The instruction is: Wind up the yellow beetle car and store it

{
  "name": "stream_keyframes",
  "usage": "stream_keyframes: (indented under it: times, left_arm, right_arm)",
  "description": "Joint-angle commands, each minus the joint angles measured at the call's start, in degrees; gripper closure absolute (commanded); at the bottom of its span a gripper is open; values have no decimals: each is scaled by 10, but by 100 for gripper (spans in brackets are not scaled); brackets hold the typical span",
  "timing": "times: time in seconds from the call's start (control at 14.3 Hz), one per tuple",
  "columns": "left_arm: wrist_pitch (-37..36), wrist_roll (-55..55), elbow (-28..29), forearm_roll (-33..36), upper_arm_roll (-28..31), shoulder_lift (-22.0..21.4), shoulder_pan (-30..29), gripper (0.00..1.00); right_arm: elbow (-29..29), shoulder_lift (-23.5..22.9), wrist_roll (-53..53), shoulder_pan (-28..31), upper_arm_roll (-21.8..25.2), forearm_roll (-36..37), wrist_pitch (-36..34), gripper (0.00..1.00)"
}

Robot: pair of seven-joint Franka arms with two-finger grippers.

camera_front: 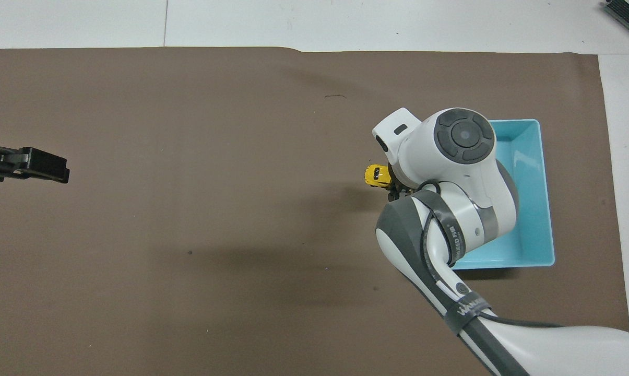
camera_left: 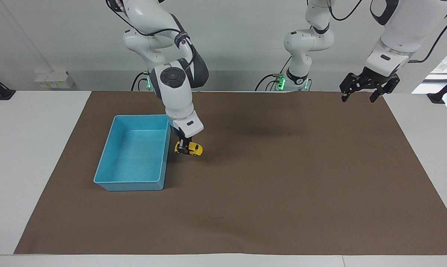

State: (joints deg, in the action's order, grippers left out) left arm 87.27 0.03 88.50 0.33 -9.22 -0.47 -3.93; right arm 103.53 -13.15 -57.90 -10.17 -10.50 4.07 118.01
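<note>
While the right gripper (camera_left: 186, 146) pinches the tiny yellow plastic beetle car (camera_left: 189, 148) well above the brown mat beside the light-blue rectangular plastic bin (camera_left: 114, 163), storing seems underway; next it needs carrying over the bin. The left gripper (camera_left: 363, 91) waits spread.

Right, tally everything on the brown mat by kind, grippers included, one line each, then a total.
Yellow beetle car: 1, clamped in the right gripper, lifted beside the bin
Blue bin: 1, nothing in it
Right gripper: 1, shut on the car
Left gripper: 1, open, waiting over the mat's side edge at its own arm's end
Total: 4

car (camera_left: 188, 148) in right gripper (camera_left: 183, 145) | beside bin (camera_left: 134, 152) | over mat (camera_left: 282, 178)
</note>
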Motion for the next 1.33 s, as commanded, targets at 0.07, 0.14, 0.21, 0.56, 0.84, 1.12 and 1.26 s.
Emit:
stream_keyframes:
  times: [0.07, 0.14, 0.21, 0.56, 0.84, 1.12, 1.26]
  left_arm:
    - [-10, -3, 0, -7, 0, -7, -3, 0]
    - [-10, -3, 0, -7, 0, -7, -3, 0]
    - [-10, -3, 0, -7, 0, -7, -3, 0]
    - [-10, -4, 0, -7, 0, -7, -3, 0]
    - [-10, -4, 0, -7, 0, -7, -3, 0]
    - [-10, -4, 0, -7, 0, -7, -3, 0]
    - [-10, -4, 0, -7, 0, -7, -3, 0]
  right_arm:
    - [4, 47, -66, 58, -5, -1, -72, 100]
    - [6, 53, -86, 74, -5, -8, -86, 100]
    - [11, 59, -107, 91, -4, -8, -95, 100]
    - [77, 93, -163, 145, -2, 1, -66, 100]
    - [181, 144, -190, 171, -1, 5, 18, 100]
    - [217, 152, -229, 182, -1, 6, 72, 100]
    - [249, 146, -253, 183, -1, 6, 132, 100]
